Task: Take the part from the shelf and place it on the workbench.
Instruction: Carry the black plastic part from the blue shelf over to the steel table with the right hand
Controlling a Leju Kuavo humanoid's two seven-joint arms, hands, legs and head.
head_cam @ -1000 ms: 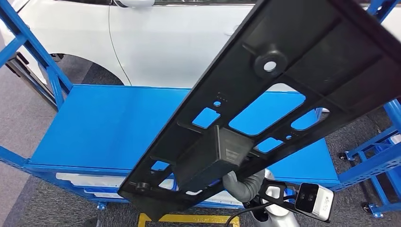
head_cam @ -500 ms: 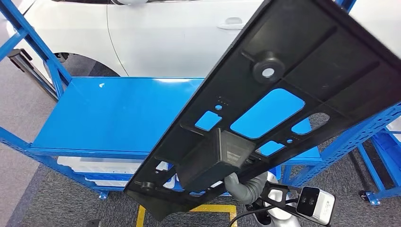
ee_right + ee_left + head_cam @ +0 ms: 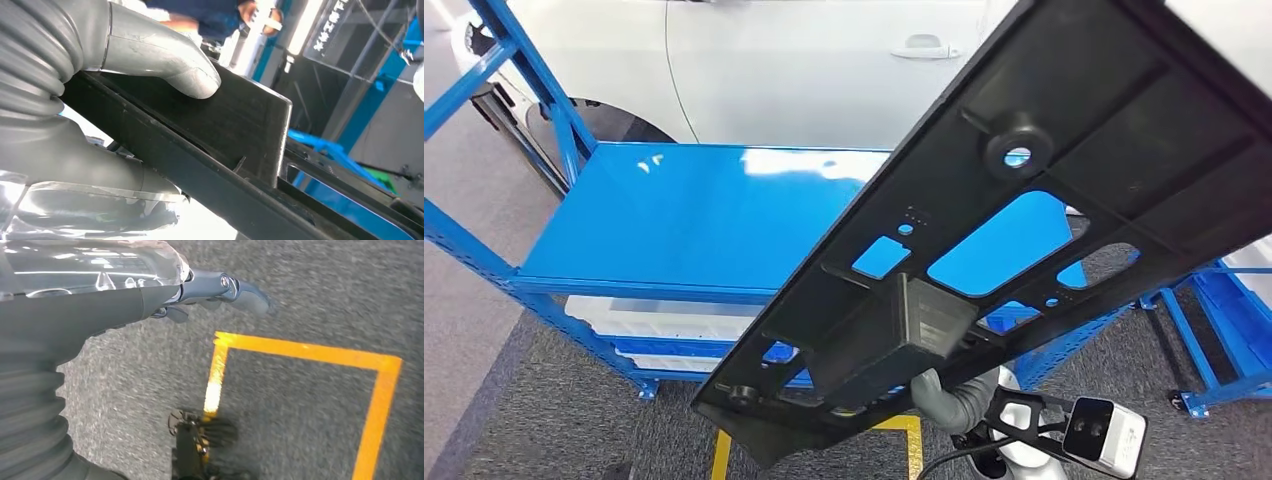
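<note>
The part (image 3: 1064,200) is a long black plastic panel with several cutouts and a boxy block on it. It hangs tilted across the head view, above the near right end of the blue workbench (image 3: 684,215). My right hand (image 3: 952,398) grips it from beneath at the boxy block. In the right wrist view the grey thumb (image 3: 165,60) presses on the part's black block (image 3: 235,125). My left hand (image 3: 220,287) hangs over the grey floor with its fingers stretched out and nothing in it.
A white car (image 3: 804,70) stands behind the workbench. White bins (image 3: 654,318) sit on its lower level. Blue racks (image 3: 1214,330) stand at the right, blue uprights (image 3: 524,70) at the left. A yellow floor line (image 3: 300,352) marks the carpet. A person (image 3: 220,12) stands nearby.
The whole picture has shifted, so my view has moved: the workbench now lies a little higher. The part stays in my right hand at the same tilt.
</note>
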